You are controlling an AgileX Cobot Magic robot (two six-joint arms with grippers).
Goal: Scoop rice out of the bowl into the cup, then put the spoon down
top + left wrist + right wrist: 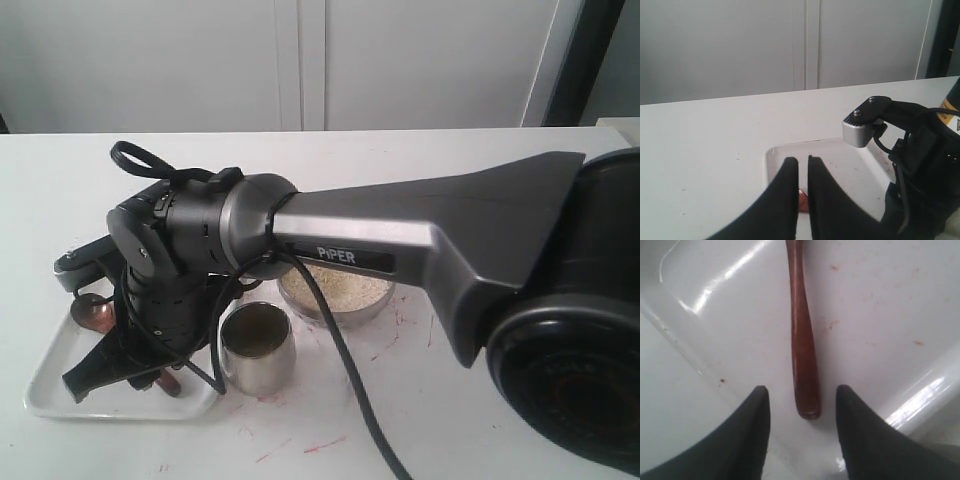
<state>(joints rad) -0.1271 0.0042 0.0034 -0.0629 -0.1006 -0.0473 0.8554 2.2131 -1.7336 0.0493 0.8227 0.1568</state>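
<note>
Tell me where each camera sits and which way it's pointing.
Exterior: off the arms, raised, looking across the table toward the wall; the right arm stretches over the bowl, cup and tray.
Left wrist: on the left arm, looking along the table over the tray to the wall; its left gripper shows nearly shut, beside the right arm.
Right wrist: on the right arm, looking down at the spoon lying in the tray between the jaws of the open right gripper.
Shared: all three show the tray.
</note>
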